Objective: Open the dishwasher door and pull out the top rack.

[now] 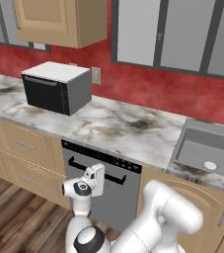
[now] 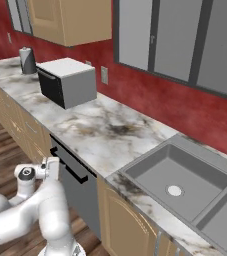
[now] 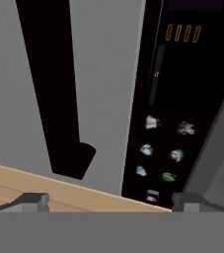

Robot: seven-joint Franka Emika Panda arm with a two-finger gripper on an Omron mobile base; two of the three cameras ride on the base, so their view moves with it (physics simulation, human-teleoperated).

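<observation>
Two-finger dark gripper [image 3: 103,201] spread wide, empty, near long black bar handle [image 3: 52,89]; flat grey metal dishwasher door [image 1: 114,195] closed, rack step pending.

Left base view: behind the arm, up high, looking forward and down across the marble counter [image 1: 118,126]. Right base view: same stretch from the other side, angled along it. Both catch the microwave [image 1: 56,87], sink [image 1: 209,148] and dishwasher door [image 1: 111,190]. Hand view: rolled sideways, right up against that door's black bar handle [image 3: 52,84] and control strip [image 3: 175,113].
</observation>
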